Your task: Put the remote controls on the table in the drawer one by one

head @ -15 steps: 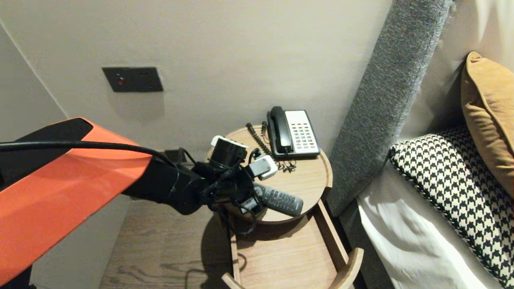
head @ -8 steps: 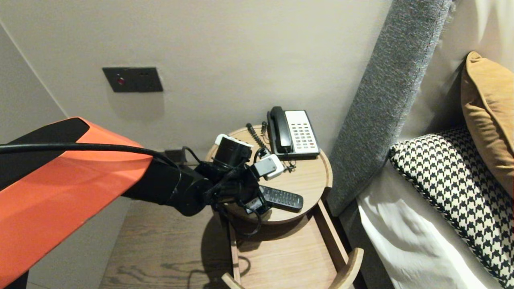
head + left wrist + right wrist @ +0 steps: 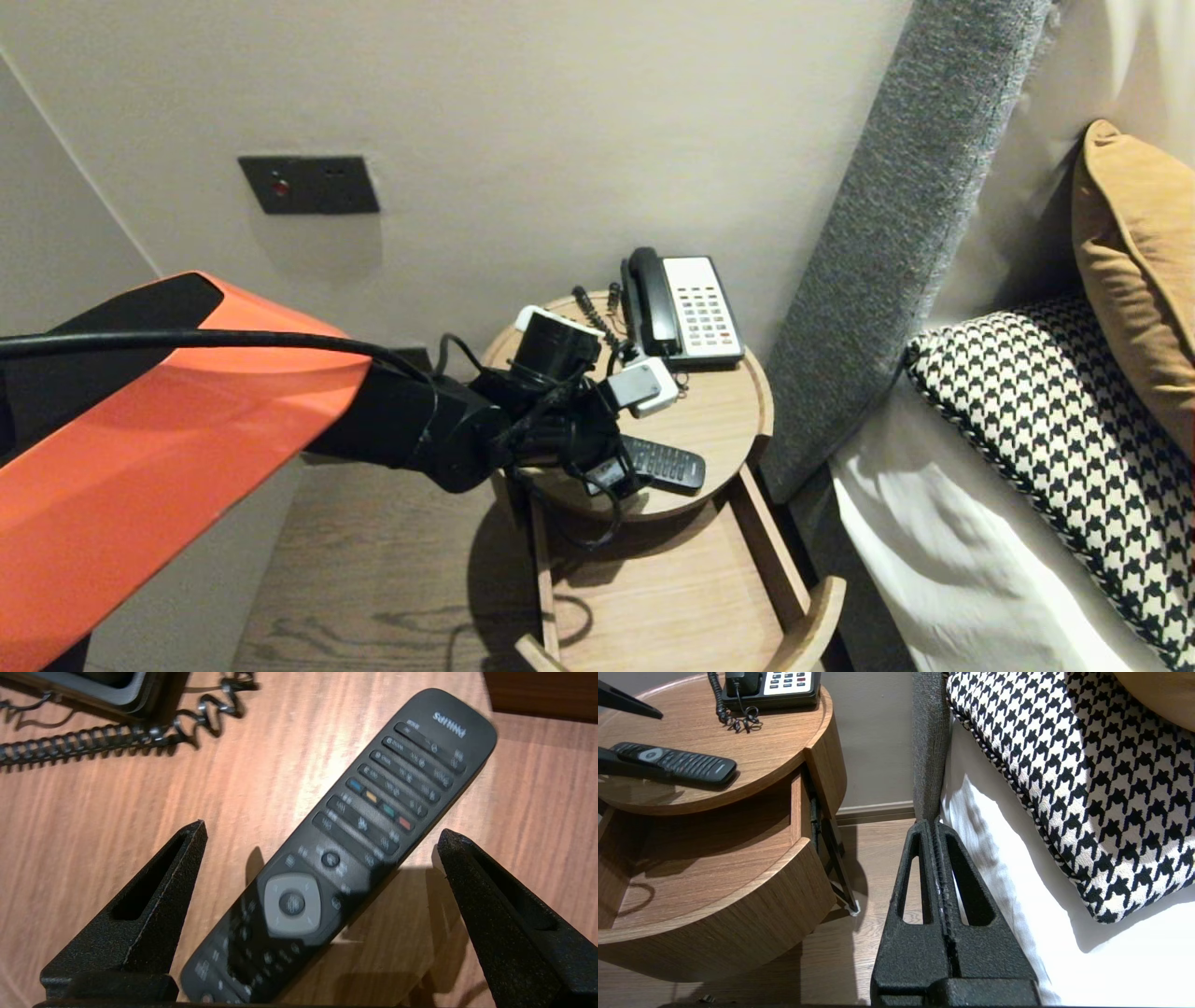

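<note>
The left gripper (image 3: 321,828) hovers over the black remote (image 3: 665,464) with its fingers spread wide, one on each side, not touching it. The remote lies flat near the front edge of the round table (image 3: 752,425), just above the open drawer (image 3: 653,597). It lies slanted between the fingers, so I judge a good grasp needs them square across its narrow body. The telephone (image 3: 686,313) and coiled cord (image 3: 93,746) stay apart behind it. The right gripper (image 3: 937,826), pressed together, is parked beside the bed.
</note>
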Motion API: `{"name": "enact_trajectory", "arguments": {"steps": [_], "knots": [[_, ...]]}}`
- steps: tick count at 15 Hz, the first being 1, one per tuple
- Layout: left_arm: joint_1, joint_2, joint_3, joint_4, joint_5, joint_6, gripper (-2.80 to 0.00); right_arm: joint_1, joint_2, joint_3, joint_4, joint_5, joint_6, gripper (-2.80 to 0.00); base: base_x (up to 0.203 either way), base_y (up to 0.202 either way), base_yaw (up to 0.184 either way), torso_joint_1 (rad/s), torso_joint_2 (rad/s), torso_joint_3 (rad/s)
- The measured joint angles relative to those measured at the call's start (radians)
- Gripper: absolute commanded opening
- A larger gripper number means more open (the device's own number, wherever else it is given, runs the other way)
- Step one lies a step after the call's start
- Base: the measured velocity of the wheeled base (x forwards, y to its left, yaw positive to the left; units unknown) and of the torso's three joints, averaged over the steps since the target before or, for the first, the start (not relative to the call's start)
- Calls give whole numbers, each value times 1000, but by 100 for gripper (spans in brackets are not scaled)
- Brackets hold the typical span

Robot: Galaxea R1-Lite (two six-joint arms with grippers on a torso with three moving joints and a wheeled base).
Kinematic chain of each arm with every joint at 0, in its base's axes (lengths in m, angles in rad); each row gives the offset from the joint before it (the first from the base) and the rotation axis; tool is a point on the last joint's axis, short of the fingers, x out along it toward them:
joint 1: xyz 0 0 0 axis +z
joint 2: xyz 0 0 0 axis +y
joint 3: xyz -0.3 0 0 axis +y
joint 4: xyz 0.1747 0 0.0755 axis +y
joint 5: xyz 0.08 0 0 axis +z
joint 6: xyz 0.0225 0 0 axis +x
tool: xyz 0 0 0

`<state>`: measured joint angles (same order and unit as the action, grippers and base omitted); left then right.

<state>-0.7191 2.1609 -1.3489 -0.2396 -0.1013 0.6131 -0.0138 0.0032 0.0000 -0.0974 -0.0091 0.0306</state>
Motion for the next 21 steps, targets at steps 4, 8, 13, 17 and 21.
{"name": "enact_trajectory", "arguments": {"steps": [4,8,13,17,21], "knots": [[1,17,-6,-7,3,-1,0,0,0,0,0,0,0,-280,0,0,0,0,0,0],[3,42,-33,-1,6,-5,0,0,0,0,0,0,0,-280,0,0,0,0,0,0],[3,72,-78,-1,8,-11,0,0,0,0,0,0,0,-280,0,0,0,0,0,0],[11,89,-101,-1,9,-14,0,0,0,0,0,0,0,-280,0,0,0,0,0,0],[18,78,-86,1,0,-18,0,0,0,0,0,0,0,-280,0,0,0,0,0,0]]}}
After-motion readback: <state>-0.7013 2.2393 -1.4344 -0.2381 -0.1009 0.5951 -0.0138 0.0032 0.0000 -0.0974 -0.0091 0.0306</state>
